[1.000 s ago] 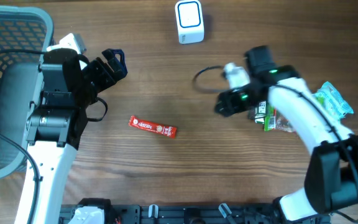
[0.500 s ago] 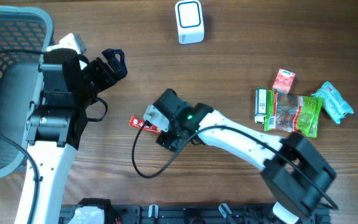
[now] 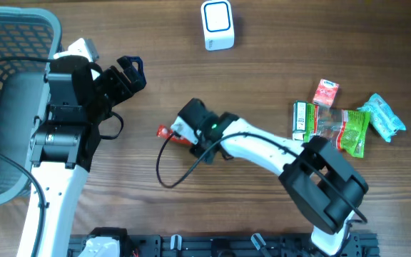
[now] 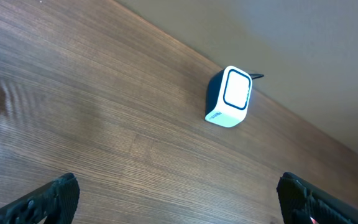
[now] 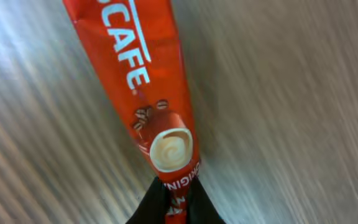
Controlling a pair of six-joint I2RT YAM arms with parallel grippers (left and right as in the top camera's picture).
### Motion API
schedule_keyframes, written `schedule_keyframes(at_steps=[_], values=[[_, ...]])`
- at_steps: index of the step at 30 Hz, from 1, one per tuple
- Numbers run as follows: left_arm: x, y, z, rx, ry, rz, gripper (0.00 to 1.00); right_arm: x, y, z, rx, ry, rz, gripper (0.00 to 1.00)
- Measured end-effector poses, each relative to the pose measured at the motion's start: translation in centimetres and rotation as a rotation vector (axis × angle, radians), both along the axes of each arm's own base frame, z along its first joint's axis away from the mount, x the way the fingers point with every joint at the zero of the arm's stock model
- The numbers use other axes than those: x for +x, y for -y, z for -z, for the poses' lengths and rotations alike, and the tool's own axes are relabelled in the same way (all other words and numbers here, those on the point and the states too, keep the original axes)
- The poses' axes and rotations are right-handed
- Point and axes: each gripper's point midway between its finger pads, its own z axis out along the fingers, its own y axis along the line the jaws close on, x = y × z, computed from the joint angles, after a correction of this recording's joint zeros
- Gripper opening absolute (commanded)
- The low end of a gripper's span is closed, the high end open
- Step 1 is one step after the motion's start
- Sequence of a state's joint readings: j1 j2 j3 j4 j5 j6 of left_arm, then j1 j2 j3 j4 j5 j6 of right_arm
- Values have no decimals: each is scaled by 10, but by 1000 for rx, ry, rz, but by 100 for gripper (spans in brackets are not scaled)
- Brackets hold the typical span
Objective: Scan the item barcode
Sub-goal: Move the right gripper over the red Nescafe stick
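The item is a red Nescafe coffee stick [image 5: 143, 74], lying low over the wooden table; in the overhead view only its left end [image 3: 164, 131] shows beyond the arm. My right gripper [image 5: 178, 200] is shut on the stick's near end, its black fingers pinching the wrapper; from above the right gripper [image 3: 180, 135] sits mid-table. The white barcode scanner [image 3: 217, 26] stands at the far edge, also visible as the scanner [image 4: 231, 97] in the left wrist view. My left gripper [image 4: 179, 198] hangs open over bare wood, seen from above as the left gripper [image 3: 130, 73] far left of the scanner.
A grey mesh basket [image 3: 6, 43] fills the left edge. Several snack packets [image 3: 334, 126] lie grouped at the right. A black cable loop [image 3: 164, 171] from the right arm rests on the table in front of the stick.
My right arm swung from the packets on the right across to the red stick and shut on its end. The stick has shifted slightly. The left arm has not moved.
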State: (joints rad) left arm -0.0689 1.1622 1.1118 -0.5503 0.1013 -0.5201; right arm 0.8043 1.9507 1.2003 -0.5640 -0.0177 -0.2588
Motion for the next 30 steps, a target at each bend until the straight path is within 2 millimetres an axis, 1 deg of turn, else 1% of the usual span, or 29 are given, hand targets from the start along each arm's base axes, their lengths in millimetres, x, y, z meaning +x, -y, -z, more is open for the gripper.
schedule_keyframes(at_steps=[3,4,7,9,10,11,13,14,15,16,18,19,20,24,25,26,27,29,30], values=[[0,0,0,0,0,0,100,3,25,1,-29,-75,96,6],[0,0,0,0,0,0,100,2,38,1,-44,-116,140,7],[0,0,0,0,0,0,100,-8,72,0,-97,-227,232,14],[0,0,0,0,0,0,100,-10,82,0,-110,-254,259,15],[0,0,0,0,0,0,100,-11,85,0,-115,-260,264,18],[0,0,0,0,0,0,100,-12,86,0,-116,-260,266,31],[0,0,0,0,0,0,100,-16,89,-3,-115,-261,272,67],[0,0,0,0,0,0,100,-16,89,-8,-107,-251,270,84],[0,0,0,0,0,0,100,-14,88,-15,-92,-235,269,92],[0,0,0,0,0,0,100,-12,86,-23,-72,-214,266,95],[0,0,0,0,0,0,100,-5,81,-40,-27,-162,255,95],[0,0,0,0,0,0,100,-1,78,-46,-4,-138,256,93],[0,0,0,0,0,0,100,3,76,-50,12,-121,256,88],[0,0,0,0,0,0,100,16,66,-53,62,-71,266,51],[0,0,0,0,0,0,100,20,64,-54,74,-61,272,45],[0,0,0,0,0,0,100,23,61,-54,84,-48,267,42],[0,0,0,0,0,0,100,26,59,-54,93,-41,273,37],[0,0,0,0,0,0,100,29,57,-51,98,-34,268,32],[0,0,0,0,0,0,100,29,57,-47,91,-42,269,31]])
